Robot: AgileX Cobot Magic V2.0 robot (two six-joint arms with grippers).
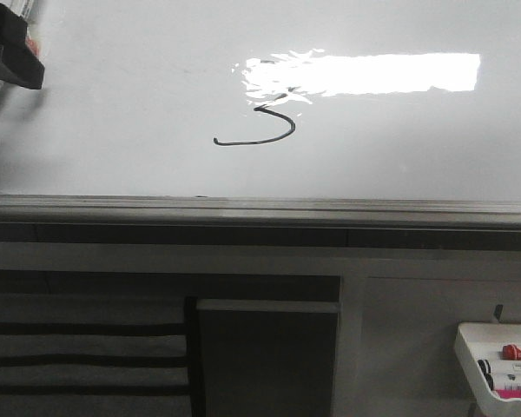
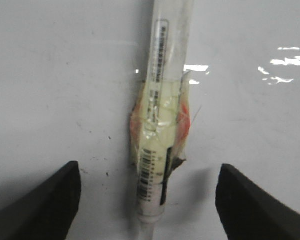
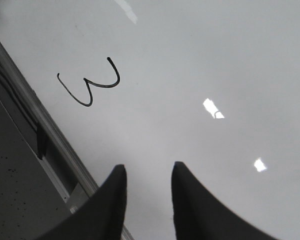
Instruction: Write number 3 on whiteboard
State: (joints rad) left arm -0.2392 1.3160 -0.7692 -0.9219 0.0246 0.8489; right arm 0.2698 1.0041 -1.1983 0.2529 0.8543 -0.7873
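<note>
The whiteboard (image 1: 113, 104) bears 1 number 3 (image 1: 259, 127) and 1 marker (image 2: 160, 115).

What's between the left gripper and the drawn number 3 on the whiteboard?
Only bare whiteboard: the front view shows nothing between the left gripper and the number 3.

Three cameras covering one whiteboard (image 1: 113, 104)

The front camera is looking forward and down across the board, with its grey rail (image 1: 260, 208) running below. The left wrist camera is sitting very close to the board's surface. The right wrist camera is hanging farther off, sharing the drawn number 3 (image 3: 90, 85) and the rail with the front view.
</note>
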